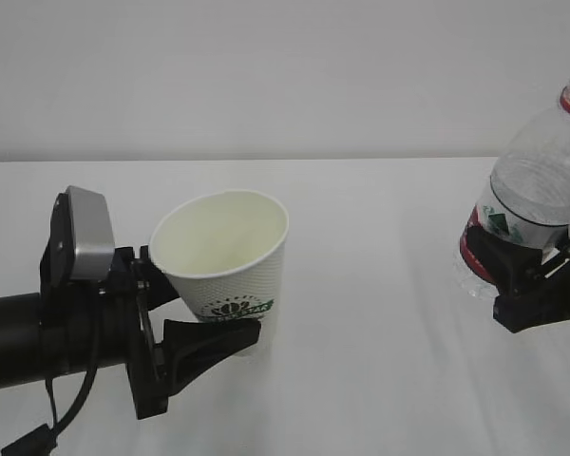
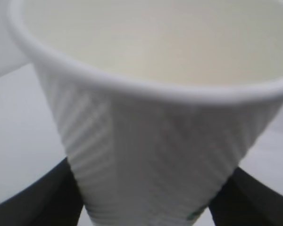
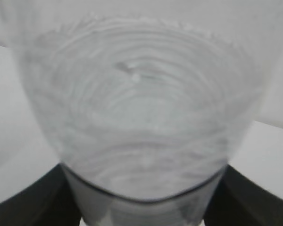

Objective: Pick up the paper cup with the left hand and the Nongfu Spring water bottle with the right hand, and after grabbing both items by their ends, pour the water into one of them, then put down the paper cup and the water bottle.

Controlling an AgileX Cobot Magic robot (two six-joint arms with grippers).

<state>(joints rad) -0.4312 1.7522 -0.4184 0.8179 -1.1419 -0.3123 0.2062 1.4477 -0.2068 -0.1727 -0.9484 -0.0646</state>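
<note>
My left gripper (image 1: 195, 309) is shut on the lower part of the paper cup (image 1: 230, 252), which is white with a green logo and leans slightly. Its mouth faces up and no pool shows in the cream inside. In the left wrist view the cup (image 2: 151, 117) fills the frame, with black fingers (image 2: 37, 202) on both sides of its base. At the right edge my right gripper (image 1: 527, 280) is shut on the Nongfu Spring water bottle (image 1: 541, 180) at its label end. The bottle leans, red neck ring up, with water (image 1: 527, 195) inside. Its clear body (image 3: 141, 117) fills the right wrist view.
A white table (image 1: 380, 313) lies under both arms, with a pale wall behind it. The black left arm (image 1: 19, 337) comes in from the left edge. A wide gap of bare table separates the cup from the bottle.
</note>
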